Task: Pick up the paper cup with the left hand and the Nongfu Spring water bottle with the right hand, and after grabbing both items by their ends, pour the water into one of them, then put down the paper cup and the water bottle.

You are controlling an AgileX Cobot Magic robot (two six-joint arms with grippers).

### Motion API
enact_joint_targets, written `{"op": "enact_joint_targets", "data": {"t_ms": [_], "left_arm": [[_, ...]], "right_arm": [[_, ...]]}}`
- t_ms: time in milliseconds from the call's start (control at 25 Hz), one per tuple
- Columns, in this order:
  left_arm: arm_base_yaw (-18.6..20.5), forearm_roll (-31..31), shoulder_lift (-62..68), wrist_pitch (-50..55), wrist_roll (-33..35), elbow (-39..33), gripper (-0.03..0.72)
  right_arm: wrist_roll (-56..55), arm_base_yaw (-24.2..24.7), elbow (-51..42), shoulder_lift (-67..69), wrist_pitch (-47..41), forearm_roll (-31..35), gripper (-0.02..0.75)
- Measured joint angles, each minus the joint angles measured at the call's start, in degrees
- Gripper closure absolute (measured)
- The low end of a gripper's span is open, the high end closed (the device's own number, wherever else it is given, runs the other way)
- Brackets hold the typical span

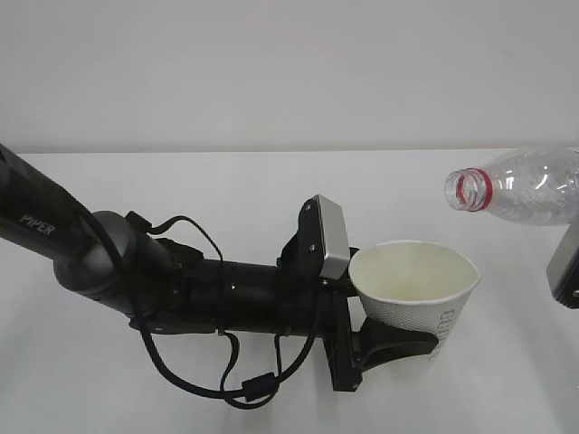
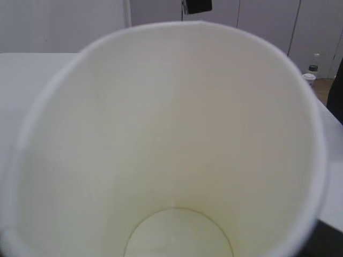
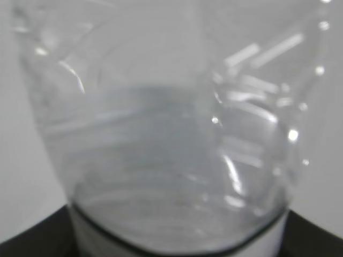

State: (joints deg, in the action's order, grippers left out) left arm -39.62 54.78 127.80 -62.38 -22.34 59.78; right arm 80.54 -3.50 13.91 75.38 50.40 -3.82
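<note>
White table (image 1: 226,194), pale wall behind. Left hand (image 1: 398,344) clamped low on upright paper cup (image 1: 416,285). Right hand (image 1: 568,267) gripping tilted Nongfu Spring water bottle (image 1: 520,185), open mouth above cup.

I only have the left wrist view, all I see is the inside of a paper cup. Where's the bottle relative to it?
Observer: The Nongfu Spring water bottle lies nearly level in the air, its open mouth up and right of the paper cup rim, not yet over it.
Operator: Is the cap on?
Observer: No, the mouth is open, with only the red neck ring around it.
Operator: What's holding my cup?
Observer: The left hand's pincer grips its lower part, cup upright above the table.
Operator: Any water left in the bottle?
Observer: The right wrist view shows clear liquid pooled inside.
</note>
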Motion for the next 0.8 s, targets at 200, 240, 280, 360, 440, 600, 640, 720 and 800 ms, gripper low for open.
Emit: {"op": "enact_joint_targets", "data": {"t_ms": [200,240,280,360,440,600,640,720,800], "left_arm": [[0.0,0.1,0.0,0.0,0.0,0.0,0.185],[0.0,0.1,0.0,0.0,0.0,0.0,0.185],[0.0,0.1,0.0,0.0,0.0,0.0,0.185],[0.0,0.1,0.0,0.0,0.0,0.0,0.185],[0.0,0.1,0.0,0.0,0.0,0.0,0.185],[0.0,0.1,0.0,0.0,0.0,0.0,0.185],[0.0,0.1,0.0,0.0,0.0,0.0,0.185],[0.0,0.1,0.0,0.0,0.0,0.0,0.185],[0.0,0.1,0.0,0.0,0.0,0.0,0.185]], "right_arm": [[0.2,0.0,0.0,0.0,0.0,0.0,0.298],[0.2,0.0,0.0,0.0,0.0,0.0,0.298],[0.2,0.0,0.0,0.0,0.0,0.0,0.298],[0.3,0.0,0.0,0.0,0.0,0.0,0.298],[0.3,0.0,0.0,0.0,0.0,0.0,0.298],[1.1,0.0,0.0,0.0,0.1,0.0,0.298],[1.2,0.0,0.0,0.0,0.1,0.0,0.298],[1.4,0.0,0.0,0.0,0.1,0.0,0.298],[1.4,0.0,0.0,0.0,0.1,0.0,0.298]]}}
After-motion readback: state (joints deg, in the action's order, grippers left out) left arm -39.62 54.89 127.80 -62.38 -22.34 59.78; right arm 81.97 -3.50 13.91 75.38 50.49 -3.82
